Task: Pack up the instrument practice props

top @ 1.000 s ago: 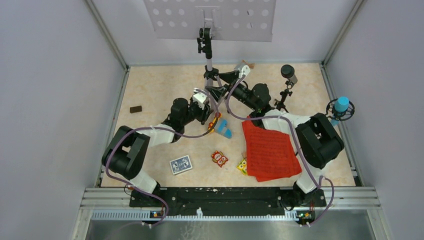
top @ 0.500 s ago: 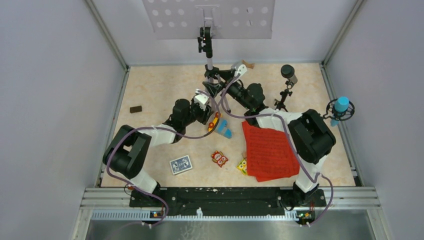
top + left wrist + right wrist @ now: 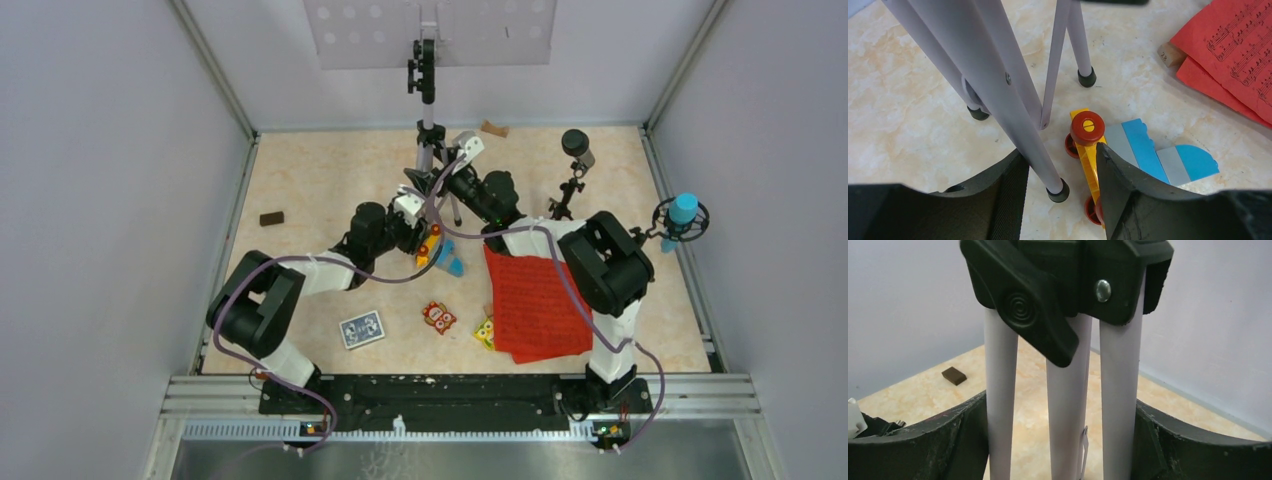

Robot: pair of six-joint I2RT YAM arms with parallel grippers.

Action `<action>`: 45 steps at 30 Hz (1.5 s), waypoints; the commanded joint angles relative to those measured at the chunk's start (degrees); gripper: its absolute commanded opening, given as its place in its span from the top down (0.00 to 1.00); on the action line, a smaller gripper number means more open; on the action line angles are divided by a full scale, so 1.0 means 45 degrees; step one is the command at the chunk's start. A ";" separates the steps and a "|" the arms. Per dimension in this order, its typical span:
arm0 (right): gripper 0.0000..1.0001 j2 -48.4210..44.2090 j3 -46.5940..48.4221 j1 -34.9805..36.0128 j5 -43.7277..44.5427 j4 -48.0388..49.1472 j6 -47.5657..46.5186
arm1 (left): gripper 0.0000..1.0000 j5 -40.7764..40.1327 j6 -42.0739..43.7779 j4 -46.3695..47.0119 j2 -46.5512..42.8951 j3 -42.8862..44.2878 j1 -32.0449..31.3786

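The grey hole-punched music stand point(image 3: 430, 30) stands at the back centre on silver tripod legs point(image 3: 432, 150). My right gripper point(image 3: 441, 183) point(image 3: 1060, 405) is mostly open. The three silver tubes point(image 3: 1118, 405) below the black collar fill the gap between its fingers. My left gripper point(image 3: 417, 213) point(image 3: 1060, 152) is open low at the tripod. One leg with a black foot point(image 3: 1058, 192) lies against its left finger. Red music sheets point(image 3: 535, 300) lie at front right. A dark microphone point(image 3: 576, 144) sits on a black tripod, and a blue microphone point(image 3: 683, 209) stands at the right edge.
A yellow toy car with red wheels point(image 3: 1087, 145) lies below my left gripper's right finger, beside blue and grey blocks point(image 3: 1148, 147). A card deck point(image 3: 361, 328) and small toy blocks point(image 3: 438, 317) lie near the front. A brown block point(image 3: 271, 217) is at the left. Walls close three sides.
My right gripper moved left onto the stand's legs. The stand shifted right and toward the back wall. My left gripper edged right along the tripod foot.
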 commanded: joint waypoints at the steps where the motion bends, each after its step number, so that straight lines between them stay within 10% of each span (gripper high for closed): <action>1: 0.25 0.0503 0.0194 0.0617 -0.0748 -0.0516 -0.0229 | 0.44 0.0056 0.0069 0.0712 0.0085 0.0064 -0.0217; 11: 0.98 0.0446 0.0536 0.0631 -0.0892 -0.0577 -0.1172 | 0.41 -0.0218 -0.0071 0.0925 -0.0059 -0.0140 -0.0231; 12: 1.00 0.0396 0.0444 0.0633 -0.0842 -0.0423 -0.1192 | 0.23 -0.0382 -0.0161 0.1016 -0.0145 -0.0233 -0.0231; 14: 1.00 0.0252 0.0274 0.0636 -0.0827 -0.0214 -0.1196 | 0.02 -0.0836 -0.0388 0.1473 -0.0429 -0.0630 -0.0231; 25: 1.00 -0.0516 0.0150 0.0415 -0.0860 -0.0059 0.0458 | 0.01 -0.3102 -0.0704 0.2961 -0.0764 -0.1090 -0.0214; 45: 1.00 -0.1605 0.0171 0.0187 -0.2371 -0.0527 0.1656 | 0.05 -0.1108 -0.1258 0.4683 0.3560 0.2389 0.0183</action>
